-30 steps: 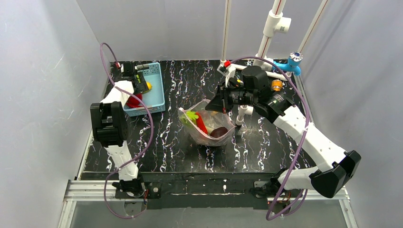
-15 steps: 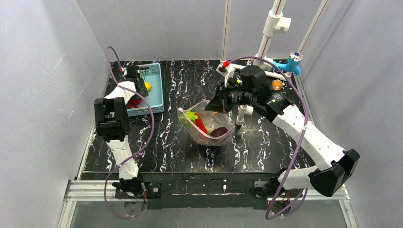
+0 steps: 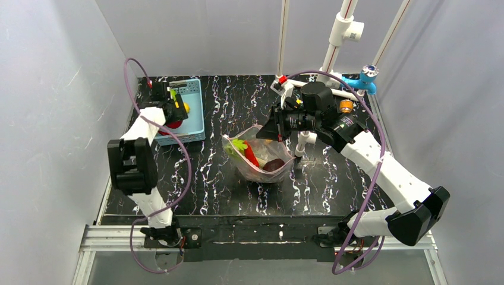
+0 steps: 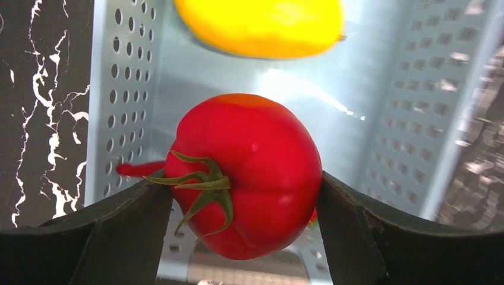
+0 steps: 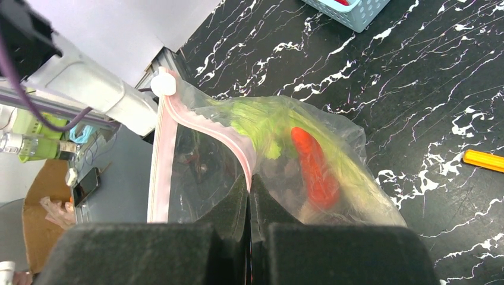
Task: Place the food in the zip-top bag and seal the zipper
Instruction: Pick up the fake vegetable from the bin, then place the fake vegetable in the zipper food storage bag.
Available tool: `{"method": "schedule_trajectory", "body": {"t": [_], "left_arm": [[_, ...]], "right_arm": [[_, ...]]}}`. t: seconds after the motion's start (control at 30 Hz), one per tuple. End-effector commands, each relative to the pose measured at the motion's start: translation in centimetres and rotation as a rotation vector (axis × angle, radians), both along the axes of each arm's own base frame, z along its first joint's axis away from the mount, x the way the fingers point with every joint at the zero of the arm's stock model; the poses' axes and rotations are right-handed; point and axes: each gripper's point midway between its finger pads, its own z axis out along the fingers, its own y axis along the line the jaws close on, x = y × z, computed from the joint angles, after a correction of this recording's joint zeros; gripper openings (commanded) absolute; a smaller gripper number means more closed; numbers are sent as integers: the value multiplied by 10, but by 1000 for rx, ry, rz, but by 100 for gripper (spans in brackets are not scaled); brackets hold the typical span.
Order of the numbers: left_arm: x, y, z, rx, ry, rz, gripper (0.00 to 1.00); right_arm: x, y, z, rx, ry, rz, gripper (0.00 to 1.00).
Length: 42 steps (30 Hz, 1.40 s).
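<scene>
Two grips: left claw tomato, right claw zipper.

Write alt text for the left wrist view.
The left end effector clamps a red tomato between its dark fingers, over a light blue basket. A yellow fruit lies in the basket beyond it, and a chili tip shows at the tomato's left.

The top camera looks down from above and behind the arms onto the whole counter. The left wrist camera peers close into the basket. The right wrist camera looks past its fingers at the bag. Basket and bag both show from the top too.
</scene>
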Motion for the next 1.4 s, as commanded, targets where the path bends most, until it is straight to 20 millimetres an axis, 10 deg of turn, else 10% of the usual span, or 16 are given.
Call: {"method": "schedule_trajectory", "body": {"t": [0.0, 0.3, 0.6, 0.9, 1.37], "left_arm": [[-5, -32, 70, -100, -219, -108, 11], [-48, -108, 148, -96, -444, -411, 5], [-174, -146, 236, -393, -647, -551, 5], [-268, -224, 316, -908, -658, -998, 5], [-288, -323, 276, -862, -492, -1250, 17]], "right_arm": [[-3, 3, 18, 57, -41, 15, 1], [0, 3, 23, 65, -45, -1, 1], [3, 11, 18, 85, -38, 17, 1], [4, 17, 20, 114, -23, 34, 1], [-3, 11, 30, 135, -33, 27, 1]]}}
